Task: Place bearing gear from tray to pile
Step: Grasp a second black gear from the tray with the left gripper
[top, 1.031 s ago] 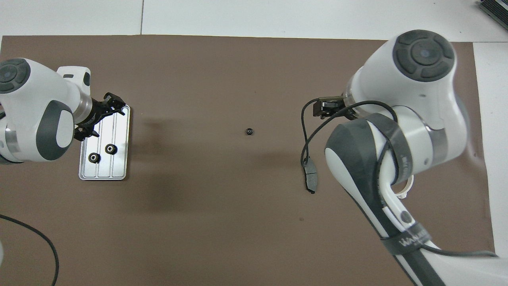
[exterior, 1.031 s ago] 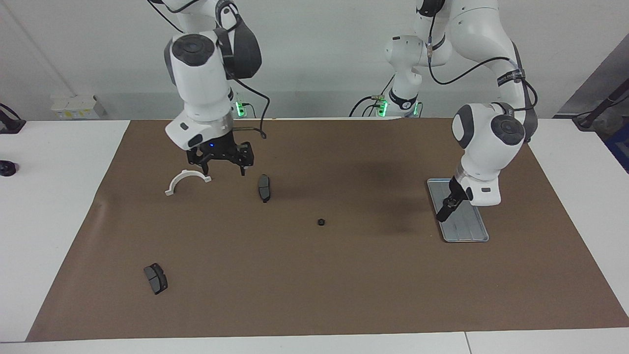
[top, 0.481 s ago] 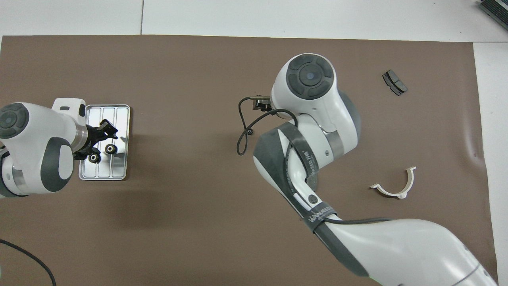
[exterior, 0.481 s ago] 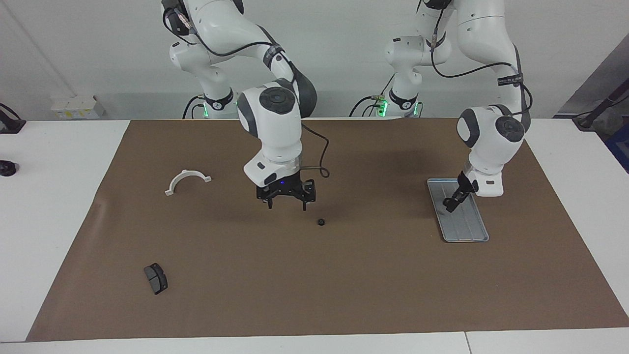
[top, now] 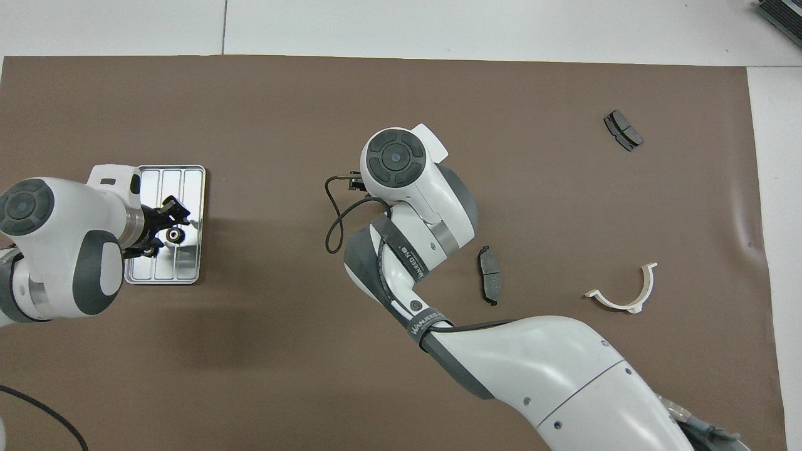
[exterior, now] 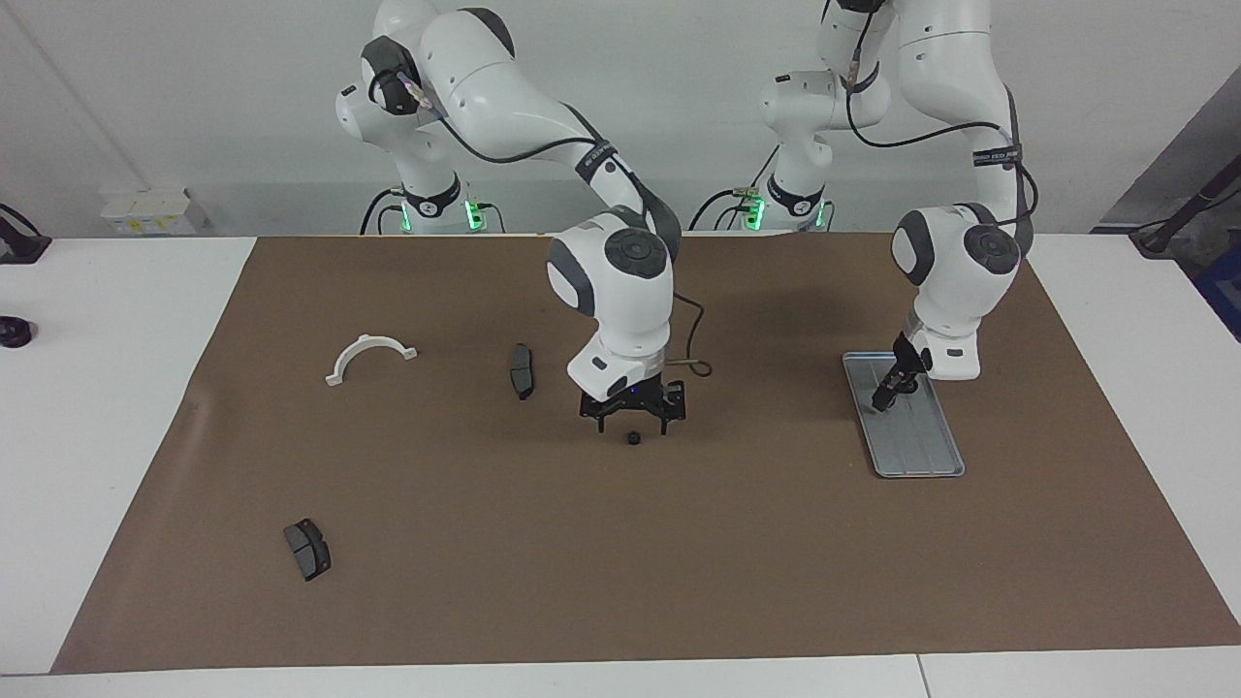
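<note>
The left tool [top: 164, 227] sits low in the tray [top: 191, 188] around a gear [top: 175, 236], fingers part closed, while the right tool [exterior: 632, 415], fingers apart, hovers over another gear [exterior: 633, 438].

A white table [exterior: 116, 407] carries a broad brown mat [exterior: 620, 562] under even, softly shadowed indoor light, with a plain pale wall [exterior: 194, 97] rising where the tabletop ends. A small white box [exterior: 145, 208] sits against the wall at the table's edge, and a grey panel [exterior: 1178, 155] slants in at one corner of the room.
</note>
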`<state>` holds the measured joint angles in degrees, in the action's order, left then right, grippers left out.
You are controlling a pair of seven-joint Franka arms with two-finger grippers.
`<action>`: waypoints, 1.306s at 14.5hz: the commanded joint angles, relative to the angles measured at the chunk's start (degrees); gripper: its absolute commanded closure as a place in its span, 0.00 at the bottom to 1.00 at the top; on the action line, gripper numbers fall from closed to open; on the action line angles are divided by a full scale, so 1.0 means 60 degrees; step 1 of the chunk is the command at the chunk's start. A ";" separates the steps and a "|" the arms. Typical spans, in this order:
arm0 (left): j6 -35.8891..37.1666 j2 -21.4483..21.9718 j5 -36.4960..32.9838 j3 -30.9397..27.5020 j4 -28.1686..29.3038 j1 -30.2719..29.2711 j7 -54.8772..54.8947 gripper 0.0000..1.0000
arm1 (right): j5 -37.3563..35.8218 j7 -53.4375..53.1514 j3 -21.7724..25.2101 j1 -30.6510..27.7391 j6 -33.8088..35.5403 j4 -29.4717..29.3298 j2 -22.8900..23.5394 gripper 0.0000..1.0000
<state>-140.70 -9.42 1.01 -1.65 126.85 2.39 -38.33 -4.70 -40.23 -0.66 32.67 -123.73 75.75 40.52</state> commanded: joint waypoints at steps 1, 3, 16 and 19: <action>-0.0500 0.0193 -0.0153 -0.0018 0.0450 0.0012 -0.0014 0.35 | -0.0228 -0.0034 -0.0022 -0.0025 -0.0294 0.0482 -0.0132 0.00; -0.0500 0.0179 -0.0153 -0.0018 0.0465 0.0011 0.0001 0.36 | -0.0272 -0.0005 -0.0022 -0.0025 -0.0646 0.1244 -0.0395 0.00; 0.1500 0.0149 -0.0168 -0.0018 -0.1185 0.0055 0.0060 1.00 | -0.0198 -0.0005 -0.0080 0.0062 -0.0545 0.1584 -0.0587 0.59; 0.3317 0.0266 -0.0168 0.0114 -0.2739 0.0099 0.0074 1.00 | -0.0155 -0.0005 -0.0095 0.0062 -0.0545 0.1584 -0.0601 0.65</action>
<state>-128.41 -8.68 0.95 -1.25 116.24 2.59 -38.16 -5.14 -40.20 -0.80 33.36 -126.77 82.98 38.81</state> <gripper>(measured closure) 0.652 0.626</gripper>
